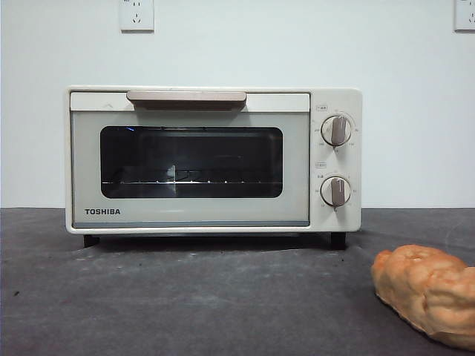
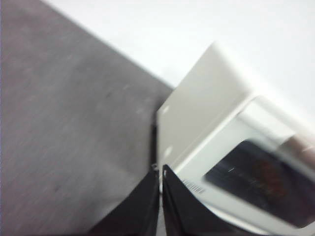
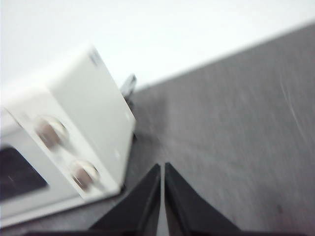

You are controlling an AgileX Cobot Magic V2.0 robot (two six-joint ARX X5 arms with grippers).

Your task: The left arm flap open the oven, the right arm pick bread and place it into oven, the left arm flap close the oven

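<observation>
In the front view, the oven [image 1: 214,159] is seen standing on the dark grey table [image 1: 185,297] against a white wall, its door shut, the beige handle [image 1: 186,97] lying along the top edge of the door and two round knobs [image 1: 336,130] set one above the other on the side panel. The bread [image 1: 429,294] is found lying on the table near the lower corner on the knob side, in front of the oven and well apart from it; no claw is shown here. In the left wrist view, the left claw [image 2: 161,169] is seen with its jaws pressed together, held above the table beside the oven's plain end [image 2: 197,118], near its lower front corner. In the right wrist view, the right claw [image 3: 162,166] is likewise shown with jaws together, near the knob end of the oven [image 3: 93,128]; the bread is not shown in this view.
</observation>
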